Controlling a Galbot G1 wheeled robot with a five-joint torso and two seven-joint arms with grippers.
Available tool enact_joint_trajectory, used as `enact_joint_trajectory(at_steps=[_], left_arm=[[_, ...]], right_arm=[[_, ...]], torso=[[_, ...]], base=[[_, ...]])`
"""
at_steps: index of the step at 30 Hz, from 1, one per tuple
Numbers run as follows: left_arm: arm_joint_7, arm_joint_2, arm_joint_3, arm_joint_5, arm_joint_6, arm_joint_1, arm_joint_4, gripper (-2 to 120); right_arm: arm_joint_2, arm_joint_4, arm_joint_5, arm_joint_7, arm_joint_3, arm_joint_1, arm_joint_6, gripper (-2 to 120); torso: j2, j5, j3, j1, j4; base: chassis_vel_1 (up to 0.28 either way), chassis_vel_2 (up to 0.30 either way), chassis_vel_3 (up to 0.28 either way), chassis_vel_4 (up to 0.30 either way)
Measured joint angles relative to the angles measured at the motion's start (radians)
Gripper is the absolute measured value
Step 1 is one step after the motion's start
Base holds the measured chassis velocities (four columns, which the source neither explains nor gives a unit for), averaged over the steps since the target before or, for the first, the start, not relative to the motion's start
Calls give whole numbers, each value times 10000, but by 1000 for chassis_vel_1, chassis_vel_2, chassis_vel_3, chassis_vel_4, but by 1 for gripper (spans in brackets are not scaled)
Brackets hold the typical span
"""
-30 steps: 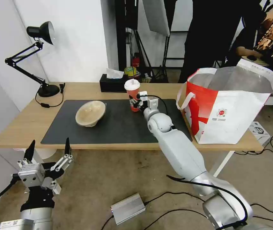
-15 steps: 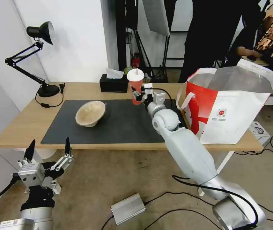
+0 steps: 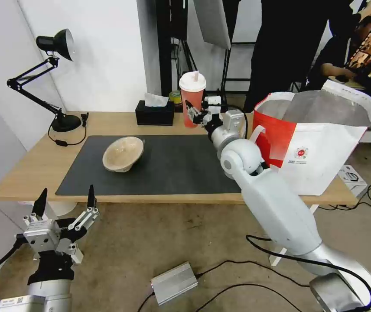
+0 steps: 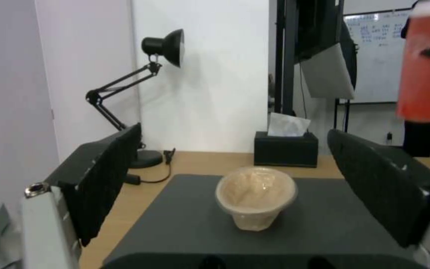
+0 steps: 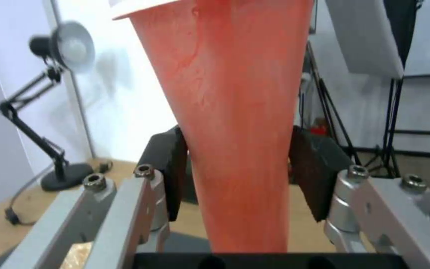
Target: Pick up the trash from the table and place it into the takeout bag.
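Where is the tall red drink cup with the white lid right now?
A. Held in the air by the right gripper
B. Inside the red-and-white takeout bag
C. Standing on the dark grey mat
A: the right gripper is shut on the tall red drink cup, lifted off the table.

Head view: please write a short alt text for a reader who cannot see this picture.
The right gripper holds a red drink cup in the air above the table, beside the open takeout bag. A beige paper bowl lies on the dark mat; the left gripper is open in the lower-left foreground.
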Motion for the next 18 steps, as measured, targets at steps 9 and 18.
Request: enact_joint_trajectory(at_steps=[9,18], left_arm=[[0,-15,9,-4,0,-22,0,100],[0,-16,6,-4,6,-52,0,100]], right_arm=[[-672,1330,1013,577,460,97,-471,46],[-1411,2224,2493,1370,986,442,-921,46]], torso=[[-1,0,0,0,1],[0,0,0,-1,0]], base=[[0,0,0,0],[0,0,0,0]])
